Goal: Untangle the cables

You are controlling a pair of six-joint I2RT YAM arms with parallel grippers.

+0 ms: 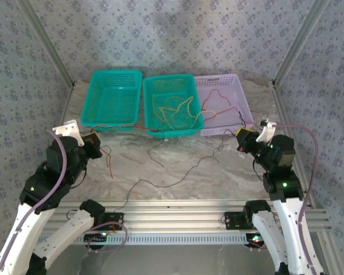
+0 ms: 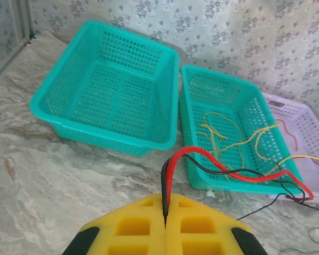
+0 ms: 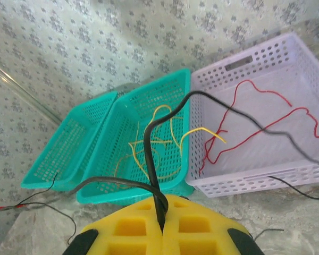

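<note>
The left gripper (image 2: 165, 215) is seen clamped shut on a red cable (image 2: 212, 159) and a black strand beside it, both pinched between the yellow foam pads (image 2: 133, 226). The right gripper (image 3: 162, 220) is likewise closed, with a black cable (image 3: 147, 143) nipped at the seam of its pads. The cables are spread across the scene. Yellow ones (image 3: 204, 130) are looped loosely in the middle teal basket (image 2: 187, 122), and thin red ones (image 3: 266, 89) lie in the lilac basket (image 3: 244, 178). Black runs are trailed over basket rims and across the marble-patterned table (image 1: 178, 166). The left teal basket (image 2: 95, 135) is set just beside the middle one. These wires are judged very light, limp and smooth-jacketed, so slipping through the pads is to be expected unless a firm pinch is used; their kinks and loops suggest some springiness. A hold is best taken on a free stretch close to a crossing, not at a loose end. The baskets are rigid perforated plastic, and a dragged strand could be snagged on their holes and rims.
</note>
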